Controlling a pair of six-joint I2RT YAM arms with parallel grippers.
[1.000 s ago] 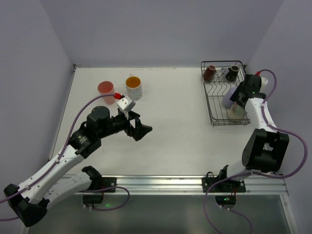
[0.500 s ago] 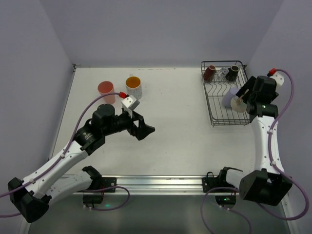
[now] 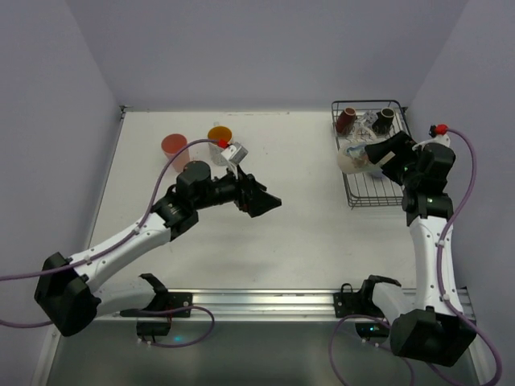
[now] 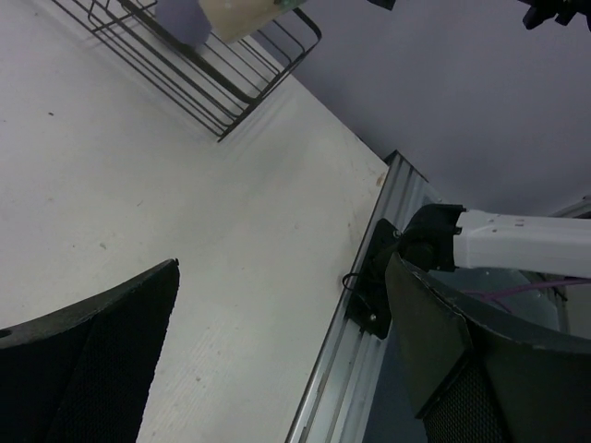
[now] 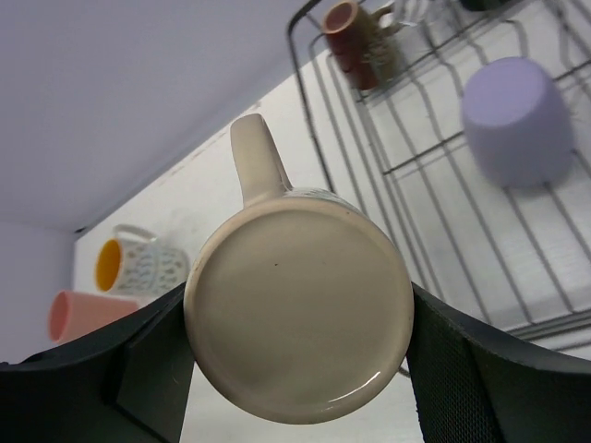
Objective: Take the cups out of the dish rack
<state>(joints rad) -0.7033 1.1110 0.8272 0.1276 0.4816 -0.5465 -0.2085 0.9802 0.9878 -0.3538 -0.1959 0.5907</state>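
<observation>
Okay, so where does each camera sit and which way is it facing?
Top external: high behind the bases, looking down on the table; both arms whole, left gripper open, right gripper holding the cream mug.
Left wrist: on the left wrist, looking across the table at the dish rack; its own fingers fill the lower corners.
Right wrist: on the right wrist, facing the mug's base between its fingers.
Shared: mug and rack in all three.

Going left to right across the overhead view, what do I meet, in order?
Salmon-red tumbler → white dotted mug → left gripper → cream mug → black mug in the dish rack's far right corner.
</observation>
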